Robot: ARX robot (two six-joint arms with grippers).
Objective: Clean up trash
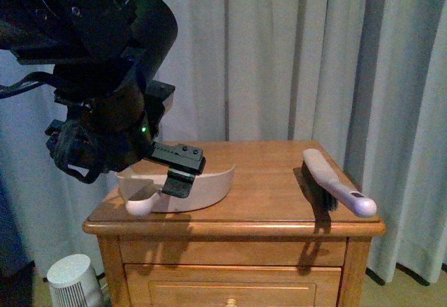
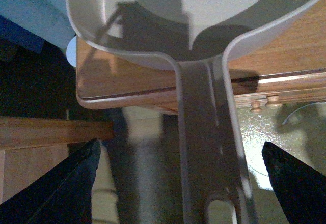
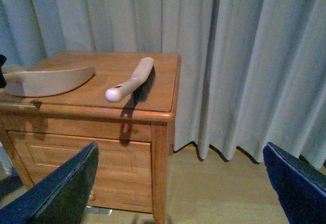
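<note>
My left gripper [image 2: 179, 147] gapes wide around the dustpan [image 2: 204, 20]'s handle without touching it. The handle overhangs the nightstand [image 1: 272, 171]'s front edge, and the pan's visible floor is bare. My right gripper [image 3: 181, 150], wide and empty, hangs in front of the nightstand. Where the trash lies, I cannot tell.

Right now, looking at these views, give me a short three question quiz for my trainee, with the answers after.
1. True or false: the left claw is open, astride the handle of the dustpan.
2. The brush lies on the nightstand: A) inside the dustpan, B) right of the dustpan, C) under the dustpan.
3. Fill in: the open right claw holds ____.
Key: 1 true; 2 B; 3 nothing.
</note>
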